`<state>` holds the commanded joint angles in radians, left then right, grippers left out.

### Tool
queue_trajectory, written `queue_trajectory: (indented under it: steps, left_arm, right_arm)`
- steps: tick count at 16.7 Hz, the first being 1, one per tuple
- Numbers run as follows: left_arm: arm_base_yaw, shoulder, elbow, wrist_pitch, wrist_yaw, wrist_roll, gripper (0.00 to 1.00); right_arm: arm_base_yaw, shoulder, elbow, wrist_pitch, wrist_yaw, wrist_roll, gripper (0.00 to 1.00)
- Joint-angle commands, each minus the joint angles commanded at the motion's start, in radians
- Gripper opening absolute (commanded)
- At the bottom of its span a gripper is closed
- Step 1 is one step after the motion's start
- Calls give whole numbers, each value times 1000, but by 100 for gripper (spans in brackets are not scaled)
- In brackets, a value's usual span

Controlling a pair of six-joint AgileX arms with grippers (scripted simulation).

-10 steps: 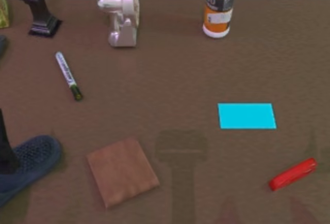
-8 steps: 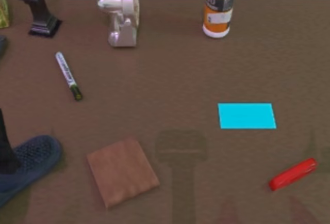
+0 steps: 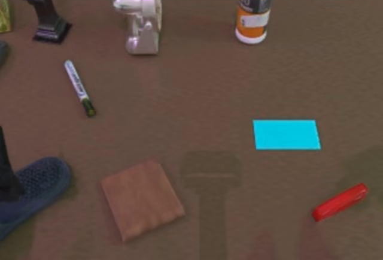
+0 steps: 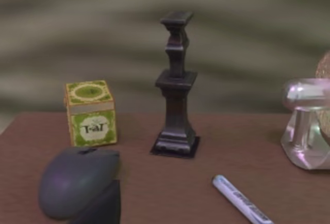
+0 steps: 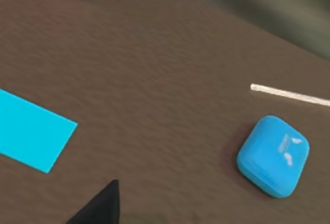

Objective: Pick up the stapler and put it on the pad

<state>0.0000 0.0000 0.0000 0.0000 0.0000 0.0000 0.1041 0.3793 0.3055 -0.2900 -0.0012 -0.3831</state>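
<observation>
Nothing on the table (image 3: pixel 197 98) is shifting vs. a moment ago; the only change is in the shadows at the lower right of the top view. A soft dark patch is now spreading just above and to the right of the stapler (image 3: pixel 340 202), where 0.5 s ago there was only a thin streak. I'm reading that as the right arm swinging in toward it, so the approach is prob. only starting, with no contact and no lift yet.

The right gripper (image 5: pixel 100 208) is showing only as 1 dark tip at the bottom of its wrist view, w/ the pad (image 5: pixel 31 131) at that frame's left. Can't tell whether it's spread or closed, and nothing is sitting in it. The left gripper (image 4: pixel 103 206) is idling low by the grey mouse (image 4: pixel 77 180) at the top view's left edge; same story, state not readable.

The pad (image 3: pixel 286 134) is lying flat at right of centre: plain cyan rectangle, nothing on it. The stapler is sitting in the lower right corner, below and right of the pad, clearly apart from it. It's looking like 1 slim bright red bar w/ rounded ends, lying flat and angled, its right end pointing up-frame.
</observation>
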Motion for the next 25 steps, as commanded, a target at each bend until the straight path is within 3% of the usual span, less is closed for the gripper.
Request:
queue_trajectory:
  steps: [8, 13, 17, 25]
  left_arm:
    - [0, 0, 0, 0, 0, 0, 100]
    - [0, 0, 0, 0, 0, 0, 100]
    - [0, 0, 0, 0, 0, 0, 100]
    - [0, 0, 0, 0, 0, 0, 100]
  right_arm:
    - [171, 769, 488, -505, 5, -781, 100]
    - [254, 1099, 734, -739, 4, -1121, 100]
    - [287, 1222, 836, -823, 2, -1252, 100]
    - [286, 1243, 812, -786, 2, -1259, 100]
